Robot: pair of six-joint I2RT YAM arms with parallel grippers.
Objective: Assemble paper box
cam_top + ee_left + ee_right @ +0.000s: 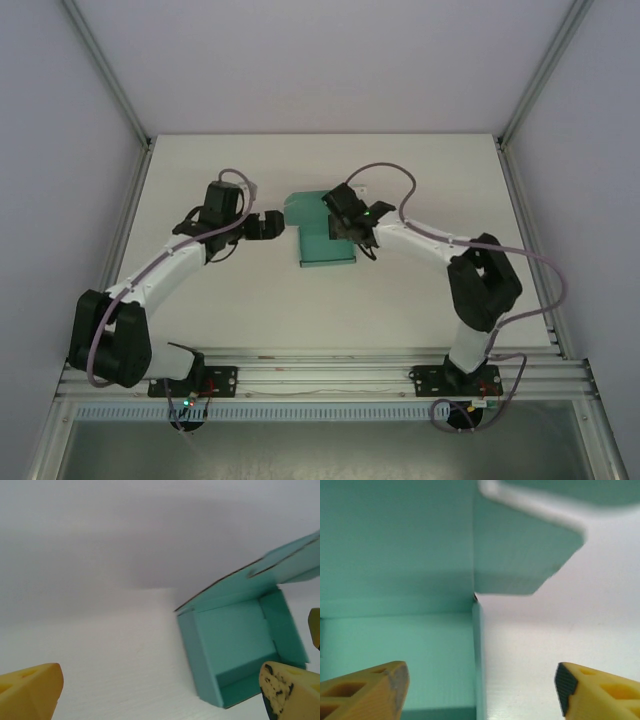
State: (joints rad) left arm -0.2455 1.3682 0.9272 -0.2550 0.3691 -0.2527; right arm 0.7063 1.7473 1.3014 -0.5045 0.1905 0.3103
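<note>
- Firstly, the left claw (270,224) hangs low over the white surface (300,310), just left of the paper box (318,248). Its yellow fingers (30,690) stand wide apart, and nothing is between them.
- The paper box lies near the middle of the surface, between the two claws. It is half folded: a teal tray with raised walls, and one large flap lifted up along one edge.
- The right claw (350,232) is over the right part of the box. Its jaws are apart. One thin wall of the tray stands well below the gap between them and touches neither finger.
</note>
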